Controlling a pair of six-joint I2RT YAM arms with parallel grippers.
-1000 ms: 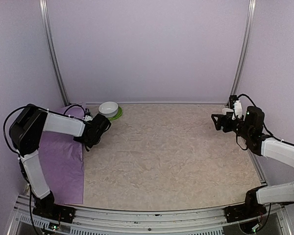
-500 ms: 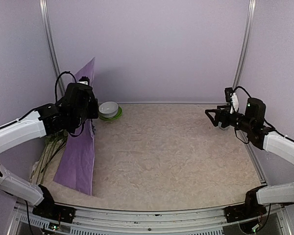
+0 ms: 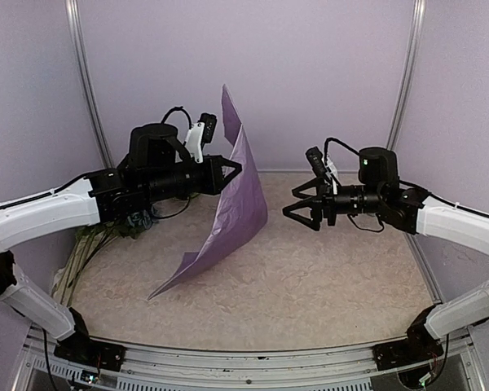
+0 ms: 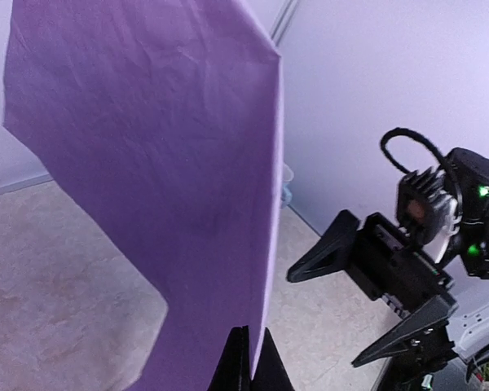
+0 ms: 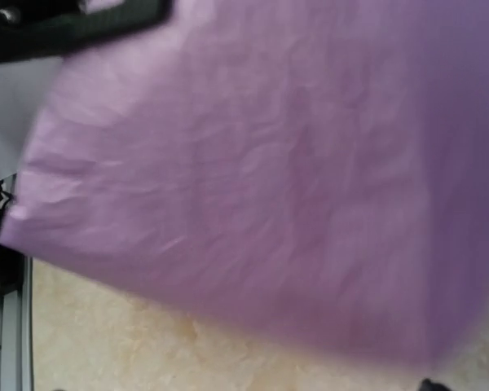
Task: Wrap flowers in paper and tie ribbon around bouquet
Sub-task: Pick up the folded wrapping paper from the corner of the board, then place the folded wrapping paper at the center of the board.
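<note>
One step of the task is being worked on, by all appearances: the paper [image 3: 232, 204] is being held up in the air over the middle of the table [image 3: 326, 277] by the left gripper [image 3: 235, 169], whose fingers [image 4: 243, 362] are being pressed together on one edge of the sheet. From that pinch the sheet is being let hang slantwise. Its top corner is standing high against the far wall, and its lowest corner is reaching down toward the near left of the table; whether that corner is touching the surface cannot be told. The right gripper [image 3: 297, 213] is being held just to the right of the sheet, pointed at it, with its fingers spread wide and nothing between them, and its wrist view is being filled almost wholly by the lilac sheet [image 5: 269, 179]. The flowers [image 3: 80, 254] are being left at the far left edge of the table, beside the left arm, where only green stems are being shown clearly. The ribbon is not being shown in any view. Nothing is judged to be finished yet: the paper is not being laid flat, no flowers are being wrapped, and the tying is being left for later.
</note>
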